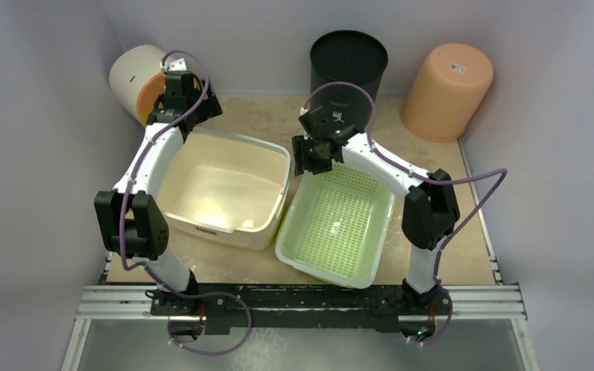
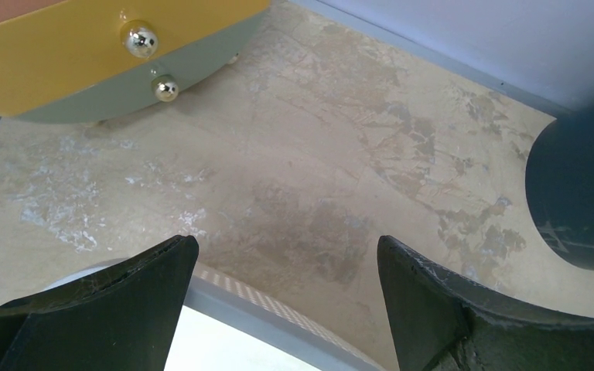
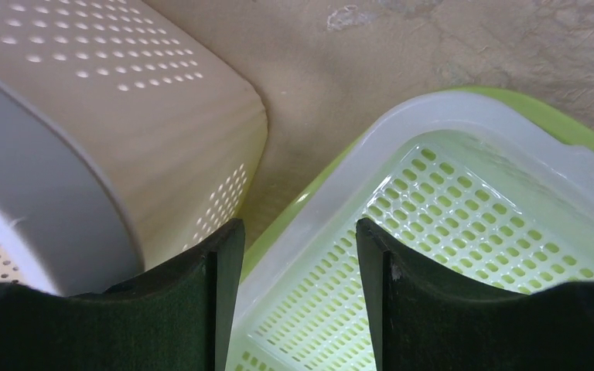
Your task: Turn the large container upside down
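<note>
The large container [image 1: 236, 141] is a cream rectangular basket standing upright, mouth up, left of centre on the table. In the right wrist view its rounded corner [image 3: 124, 116] shows small holes. My left gripper [image 1: 184, 104] hovers at the container's far left corner, open wide with nothing between its fingers [image 2: 288, 255]; the container's rim [image 2: 224, 297] lies just below them. My right gripper [image 1: 313, 154] hangs open between the container's far right corner and the green tub [image 1: 340, 224], and its fingers [image 3: 300, 232] hold nothing.
The lime-green tub with a white perforated insert [image 3: 472, 201] sits against the container's right side. A black round bin [image 1: 348, 66] and an upturned orange bucket [image 1: 447, 91] stand at the back. A cream and orange drum [image 1: 135, 77] lies at the back left.
</note>
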Motion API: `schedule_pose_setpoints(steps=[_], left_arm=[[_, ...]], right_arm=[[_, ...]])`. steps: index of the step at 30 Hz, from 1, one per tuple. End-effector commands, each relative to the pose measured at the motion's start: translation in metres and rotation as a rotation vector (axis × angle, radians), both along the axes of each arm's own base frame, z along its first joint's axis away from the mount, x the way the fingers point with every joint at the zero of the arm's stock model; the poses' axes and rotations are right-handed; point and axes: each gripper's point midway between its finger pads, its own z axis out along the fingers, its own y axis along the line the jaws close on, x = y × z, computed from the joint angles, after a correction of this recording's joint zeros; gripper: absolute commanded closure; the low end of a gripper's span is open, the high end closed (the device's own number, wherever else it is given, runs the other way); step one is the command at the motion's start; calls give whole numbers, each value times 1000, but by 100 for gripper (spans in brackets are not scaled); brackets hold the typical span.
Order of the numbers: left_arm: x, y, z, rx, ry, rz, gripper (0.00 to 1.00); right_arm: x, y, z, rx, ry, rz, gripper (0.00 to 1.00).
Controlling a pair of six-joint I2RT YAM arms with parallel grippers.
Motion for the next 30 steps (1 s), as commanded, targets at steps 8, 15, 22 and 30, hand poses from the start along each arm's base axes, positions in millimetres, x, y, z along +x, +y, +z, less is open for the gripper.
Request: schedule_pose_setpoints(steps=[8,15,22,30], left_arm=[[-21,3,29,-5,-83,3,12],[-38,3,31,-28,-97,13,12],[-50,6,32,-25,-106,25,12],[-54,7,50,-22,-138,30,12]], right_arm=[[-4,-11,-15,-23,-39,-26,46],[-15,-14,1,17,-51,-12,62],[-11,-13,28,25,-99,17,90],[2,-3,164,209,-342,18,100]])
